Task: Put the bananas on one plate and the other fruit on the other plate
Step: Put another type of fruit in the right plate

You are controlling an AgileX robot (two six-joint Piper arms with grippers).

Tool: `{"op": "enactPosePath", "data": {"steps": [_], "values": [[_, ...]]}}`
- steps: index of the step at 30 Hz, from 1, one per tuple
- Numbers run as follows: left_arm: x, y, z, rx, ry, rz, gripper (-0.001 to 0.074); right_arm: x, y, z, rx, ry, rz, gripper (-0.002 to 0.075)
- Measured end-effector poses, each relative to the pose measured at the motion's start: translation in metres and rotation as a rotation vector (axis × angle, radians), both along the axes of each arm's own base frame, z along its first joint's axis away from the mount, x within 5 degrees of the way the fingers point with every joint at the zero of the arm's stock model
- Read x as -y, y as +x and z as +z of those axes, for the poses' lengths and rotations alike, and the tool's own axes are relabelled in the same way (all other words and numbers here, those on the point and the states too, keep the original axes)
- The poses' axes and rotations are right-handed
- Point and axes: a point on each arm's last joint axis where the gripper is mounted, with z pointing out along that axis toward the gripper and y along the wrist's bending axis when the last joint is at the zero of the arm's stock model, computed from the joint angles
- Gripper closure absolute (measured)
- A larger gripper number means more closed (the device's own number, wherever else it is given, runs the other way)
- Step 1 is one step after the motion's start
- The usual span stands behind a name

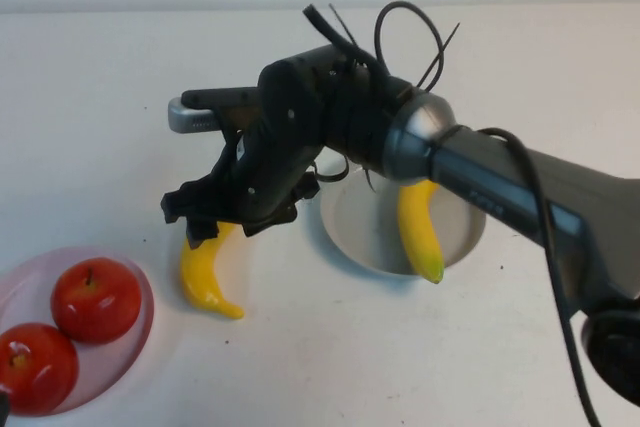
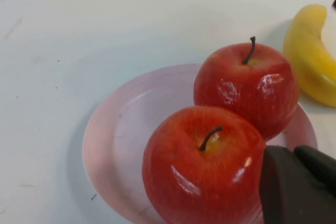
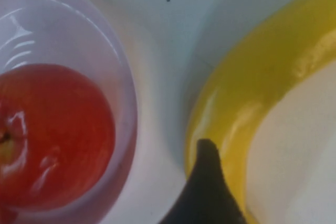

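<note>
here the right gripper [image 1: 205, 222] hangs open over a banana [image 1: 207, 277].

Pink plate [image 1: 135, 342], lower left of the high view — filled by two apples [image 1: 95, 299]. Grey plate [image 1: 365, 227], centre — right arm overhead, one banana [image 1: 420, 232] inside. Loose banana [image 1: 205, 272] between plates, right gripper [image 1: 205, 217] just above. Table [image 1: 100, 97] — upper left open.

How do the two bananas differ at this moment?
The left banana lies on the bare table, between the pink plate and the grey plate; the other banana already rests in the grey plate. The open right gripper is over the left banana's upper end; nothing grips the other. Both are yellow and curved.
</note>
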Motion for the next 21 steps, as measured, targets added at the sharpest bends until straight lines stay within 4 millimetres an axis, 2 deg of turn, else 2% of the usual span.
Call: {"op": "enactPosePath", "data": {"steps": [6,14,21], "values": [[0.000,0.000,0.000,0.000,0.000,0.000,0.0733,-0.019,0.010,-0.029,-0.014,0.000,0.006,0.0249],[0.000,0.000,0.000,0.000,0.000,0.000,0.0733,-0.029,0.013,-0.029,0.018,0.039,0.010,0.0249],[0.000,0.000,0.000,0.000,0.000,0.000,0.0733,-0.034,0.010,-0.046,0.011,-0.009,0.028,0.0249]]}}
